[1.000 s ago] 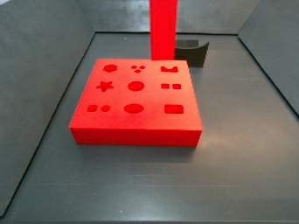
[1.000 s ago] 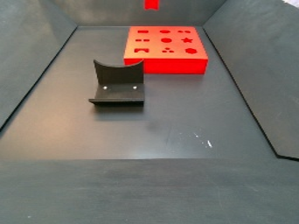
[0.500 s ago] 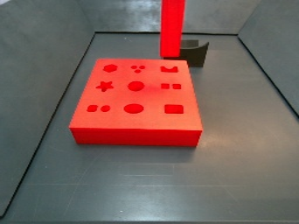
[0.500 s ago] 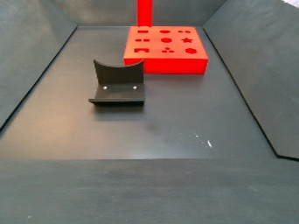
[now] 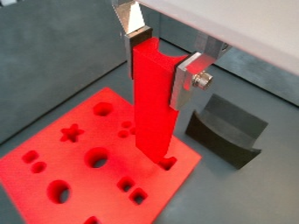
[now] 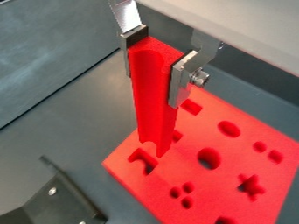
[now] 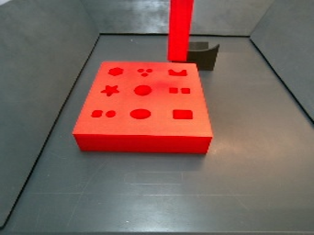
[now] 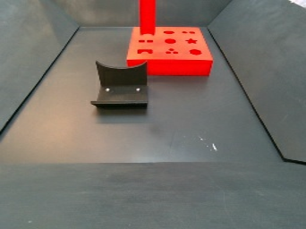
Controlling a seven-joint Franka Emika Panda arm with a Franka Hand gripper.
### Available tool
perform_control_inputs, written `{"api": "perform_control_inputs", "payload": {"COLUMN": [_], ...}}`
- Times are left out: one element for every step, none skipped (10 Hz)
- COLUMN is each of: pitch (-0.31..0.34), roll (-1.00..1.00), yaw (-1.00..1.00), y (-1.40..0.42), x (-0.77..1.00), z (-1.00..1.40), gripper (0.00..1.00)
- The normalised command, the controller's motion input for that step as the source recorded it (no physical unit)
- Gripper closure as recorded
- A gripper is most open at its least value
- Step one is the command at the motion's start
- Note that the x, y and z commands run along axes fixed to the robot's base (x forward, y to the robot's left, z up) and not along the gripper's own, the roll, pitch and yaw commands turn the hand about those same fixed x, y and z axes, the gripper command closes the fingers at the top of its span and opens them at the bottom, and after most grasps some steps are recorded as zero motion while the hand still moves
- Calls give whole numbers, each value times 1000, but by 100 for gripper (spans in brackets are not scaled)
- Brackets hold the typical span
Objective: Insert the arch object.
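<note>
Floor (image 8: 156,134): dark grey, walled, bearing the board and the fixture.

Holed board (image 7: 141,104): flat, bright red, lying near one end wall of the floor; shaped holes across its top face (image 5: 82,166).

Arch object (image 5: 153,105): tall red bar, hanging upright over the board's edge nearest the fixture, its lower end at the arch-shaped hole (image 6: 149,150); whether it is entering cannot be told.

Fixture (image 8: 120,85): dark bracket, standing mid-floor, apart from the board.

Gripper (image 6: 156,58): clamping the bar's upper part between silver fingers (image 5: 187,80).
</note>
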Motion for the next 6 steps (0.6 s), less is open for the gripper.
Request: {"api": "perform_control_inputs", "payload": {"pitch": [0, 0, 0, 0, 0, 0], "roll": [51, 69, 89, 71, 61, 106], "yaw": [349, 363, 171, 109, 106, 0], "y": [386, 111, 0, 0, 0, -60], "x": [220, 143, 0, 0, 0, 11], "z": [-317, -151, -123, -143, -220, -177], "gripper": [100, 100, 100, 100, 100, 100]}}
